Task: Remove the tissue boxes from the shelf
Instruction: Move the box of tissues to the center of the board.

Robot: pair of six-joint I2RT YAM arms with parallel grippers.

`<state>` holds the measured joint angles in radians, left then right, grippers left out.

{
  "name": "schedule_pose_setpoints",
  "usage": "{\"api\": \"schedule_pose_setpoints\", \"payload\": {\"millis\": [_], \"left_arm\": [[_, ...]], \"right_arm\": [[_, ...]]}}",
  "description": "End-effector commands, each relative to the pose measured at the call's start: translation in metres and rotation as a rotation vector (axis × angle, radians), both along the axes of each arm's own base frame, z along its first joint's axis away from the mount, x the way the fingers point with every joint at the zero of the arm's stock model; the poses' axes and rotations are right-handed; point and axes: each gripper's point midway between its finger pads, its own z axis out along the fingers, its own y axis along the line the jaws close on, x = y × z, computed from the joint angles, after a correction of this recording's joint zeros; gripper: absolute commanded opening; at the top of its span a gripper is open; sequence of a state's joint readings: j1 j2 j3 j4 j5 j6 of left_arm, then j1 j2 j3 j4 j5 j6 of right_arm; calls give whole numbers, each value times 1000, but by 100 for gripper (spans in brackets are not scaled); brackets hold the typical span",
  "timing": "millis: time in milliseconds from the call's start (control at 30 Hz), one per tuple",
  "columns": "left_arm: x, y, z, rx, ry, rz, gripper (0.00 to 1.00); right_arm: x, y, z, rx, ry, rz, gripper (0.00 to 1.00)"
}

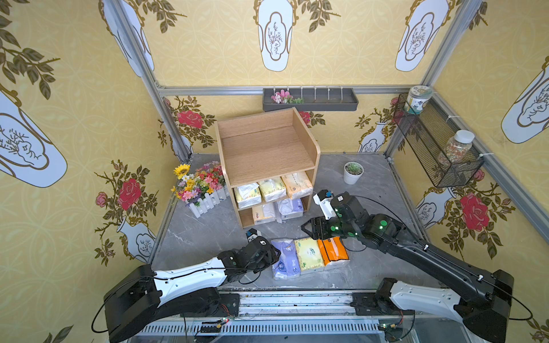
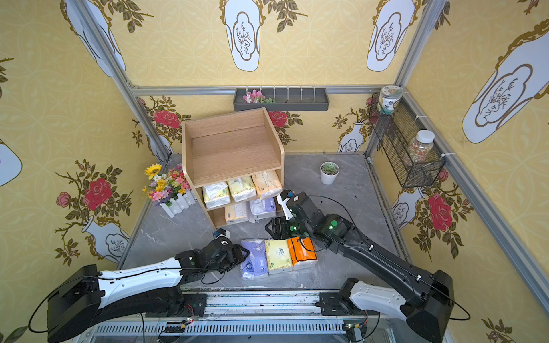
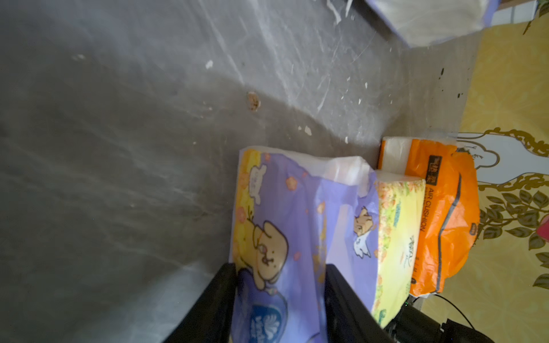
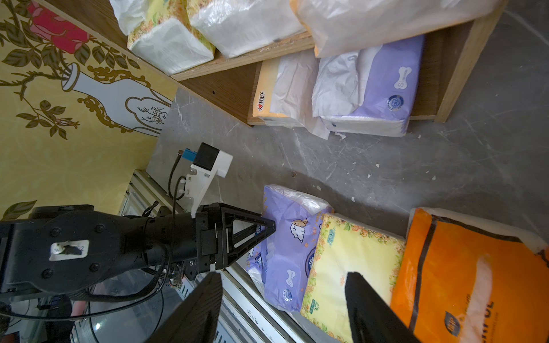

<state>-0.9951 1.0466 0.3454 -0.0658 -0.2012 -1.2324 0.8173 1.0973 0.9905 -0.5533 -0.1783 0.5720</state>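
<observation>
My left gripper (image 3: 279, 267) pinches crinkly lavender pack (image 3: 300, 213), soft brick flush against yellow pack (image 3: 398, 237), orange pack (image 3: 445, 213). My right gripper (image 4: 283, 277) gapes, empty. Five packs (image 1: 272, 188) fill wooden shelf (image 1: 267, 148) lower tiers; bare marble table (image 1: 208, 234) between.

The lavender pack (image 3: 297, 213) is sporting cartoon dogs; yellow pack (image 3: 398, 237) is showing an orange-flower border; orange pack (image 3: 445, 208) is wearing grey stripes; grey tabletop (image 3: 118, 133) is showing white marble veins.

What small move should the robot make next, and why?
Probably the right gripper should reach for the lavender plastic-wrapped tissue pack on the bottom tier of the light-wood shelf: its jaws stand open and empty, and that pack lies nearest.
</observation>
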Motion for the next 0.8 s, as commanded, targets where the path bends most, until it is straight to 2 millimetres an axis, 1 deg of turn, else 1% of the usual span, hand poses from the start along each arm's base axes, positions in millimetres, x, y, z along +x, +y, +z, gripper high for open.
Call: {"api": "schedule_pose_setpoints", "payload": {"millis": [0,67,233,267,333,433,533,633,767], "left_arm": [[6,31,-3,60,-8,148,55],[7,43,1,48,-22,215,55],[16,63,24,-49,-98,355,55],[18,66,30,-75,-115,380,55],[21,68,40,-121,-148,404,55],[26,69,52,-153,-186,422,55],[30,65,63,-162,-215,414,55],[33,59,72,-173,-237,395,55],[36,54,79,-186,-256,380,56]], "right_arm": [[5,4,9,2,-48,-10,70],[7,13,17,25,-78,-9,70],[17,40,41,57,-180,-22,68],[20,44,43,46,-200,-38,68],[33,40,46,15,-233,-130,67],[54,27,45,-6,-257,-278,67],[73,19,41,26,-211,-383,67],[86,17,41,88,-176,-440,68],[100,14,40,127,-164,-510,67]]}}
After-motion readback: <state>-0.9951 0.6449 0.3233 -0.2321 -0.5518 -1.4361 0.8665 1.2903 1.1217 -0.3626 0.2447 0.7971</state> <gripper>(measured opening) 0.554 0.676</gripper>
